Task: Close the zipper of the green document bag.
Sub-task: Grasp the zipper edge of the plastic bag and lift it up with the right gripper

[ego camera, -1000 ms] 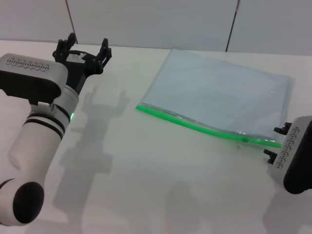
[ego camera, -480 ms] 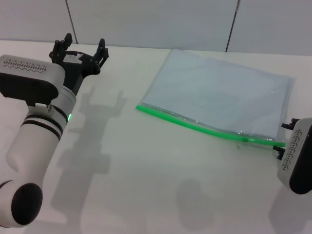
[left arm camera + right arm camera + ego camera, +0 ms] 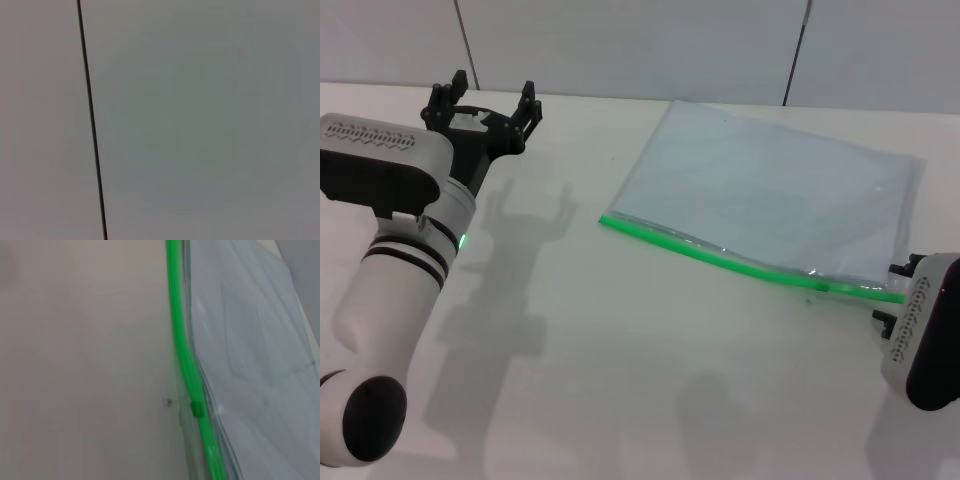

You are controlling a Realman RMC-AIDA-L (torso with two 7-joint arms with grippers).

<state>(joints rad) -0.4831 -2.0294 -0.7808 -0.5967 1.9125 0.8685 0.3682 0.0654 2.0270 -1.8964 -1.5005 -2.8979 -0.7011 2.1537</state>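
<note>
Since a second ago the right gripper [image 3: 890, 300] has drifted slightly outward along the tabletop's right edge, while the left gripper [image 3: 480, 100] has edged toward the far-left corner, fingers spread wide and empty. The right fingers are partly open. The green document bag [image 3: 775, 195] lies flat toward the far-right side, its zipper [image 3: 740, 262] along the near edge, the slider [image 3: 196, 409] close to the right gripper. Risk: with nothing pinning the bag, pulling the slider may just drag the whole pouch.
</note>
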